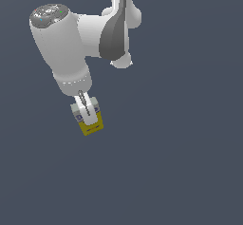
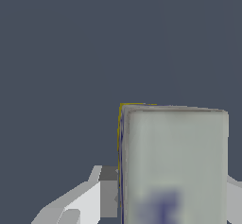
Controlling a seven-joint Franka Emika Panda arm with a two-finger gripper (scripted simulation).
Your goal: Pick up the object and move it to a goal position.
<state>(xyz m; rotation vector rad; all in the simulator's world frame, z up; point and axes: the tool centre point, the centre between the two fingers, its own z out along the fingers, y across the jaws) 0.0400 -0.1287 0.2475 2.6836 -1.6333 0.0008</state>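
- Closed around the carton (image 1: 89, 119), the end effector (image 1: 86, 109) pinches it between its two fingers (image 2: 101, 190); the wrist view shows one finger pressed flat against the carton's side and the edge of the other at the opposite side.
- Such a side-on grip suits the box, which is narrower than the span of the fingers, so the pads can bear on two parallel faces.
- Seen from the wrist camera, the carton's pale end face fills the near part of the picture, with blurred dark blue print and a thin yellow edge along one side; this puts the white part nearest the wrist and the yellow part away from it.
- From outside, the carton hangs tilted below the hand, white portion between the fingers and yellow portion sticking out beneath, which leaves the heavier-looking printed end free.
- Whether it has left the counter (image 1: 190, 172) I cannot tell: the grey surface is uniform and no shadow shows.
- Beyond, the white arm (image 1: 61, 43) bends down from the upper part of the exterior view, wrist pointing at the counter.
- No goal marker is visible in either view, so I judge the carry is pending.
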